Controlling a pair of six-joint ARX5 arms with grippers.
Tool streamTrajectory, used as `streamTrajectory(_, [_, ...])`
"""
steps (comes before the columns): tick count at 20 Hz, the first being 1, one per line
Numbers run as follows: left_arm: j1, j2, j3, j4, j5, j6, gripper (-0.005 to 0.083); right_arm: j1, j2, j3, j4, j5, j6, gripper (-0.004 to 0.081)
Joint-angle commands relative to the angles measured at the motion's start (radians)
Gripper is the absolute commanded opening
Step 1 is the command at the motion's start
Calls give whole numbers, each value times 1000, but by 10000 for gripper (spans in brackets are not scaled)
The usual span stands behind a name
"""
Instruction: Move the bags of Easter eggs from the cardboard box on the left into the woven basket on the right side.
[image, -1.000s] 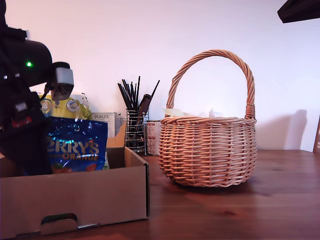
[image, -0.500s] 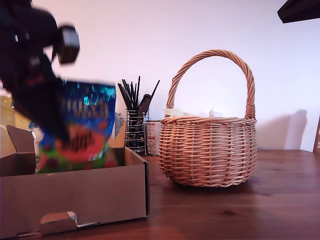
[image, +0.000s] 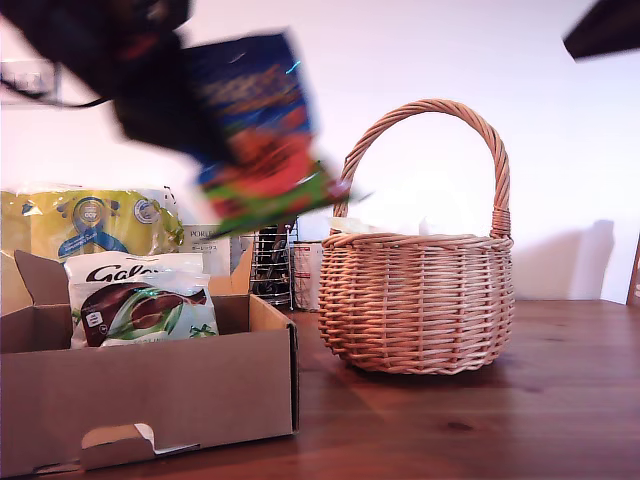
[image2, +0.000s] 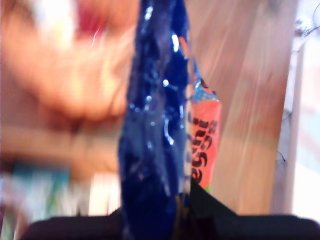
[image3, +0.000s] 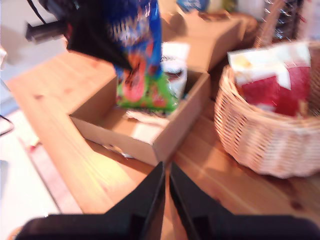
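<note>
Mostly blurred, my first pincer clamping blue bag, cardboard box half cut off, my second pincer clenched, empty.

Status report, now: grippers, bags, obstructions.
My first gripper shut on blue bag, airborne between cardboard box and woven basket. My second gripper shut, empty. Basket handle ahead.

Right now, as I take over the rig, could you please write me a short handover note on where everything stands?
My first end effector is shut on the blue bag, held in the air between the cardboard box and the woven basket.
My second end effector is shut and empty, above the table.
Done: the red bag lies in the basket.
Left: drop the blue bag into the basket, then fetch the white Galaxy bag, which stands in the box.
</note>
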Motion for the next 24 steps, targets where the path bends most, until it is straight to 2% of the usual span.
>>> streamTrajectory(1, [-24,8,-1,119,-35,-30,-20,3,-3,8,-12,2,0,-12])
streamTrajectory(4, [-90,20,-1,365,-181,-92,-20,3,-5,8,-18,10,0,-12])
streamTrajectory(7, [-140,89,-1,572,-280,-233,-20,3,-5,8,-15,27,0,-12])
streamTrajectory(9, [-170,161,-1,680,-362,-298,-20,3,-5,8,-14,30,0,-12])
streamTrajectory(14, [-219,317,0,842,-604,-576,-20,3,-5,10,-14,47,0,-12])
streamTrajectory(16, [-227,351,1,900,-656,-642,-20,3,-5,10,-14,49,0,-12])
streamTrajectory(17, [-230,365,1,916,-676,-755,-20,3,-5,10,-14,50,0,-12])
streamTrajectory(18, [-232,376,2,919,-686,-800,-20,3,-5,10,-13,50,0,-12])
streamTrajectory(24, [-260,430,26,955,-703,-920,-20,3,-5,10,1,50,0,-12])
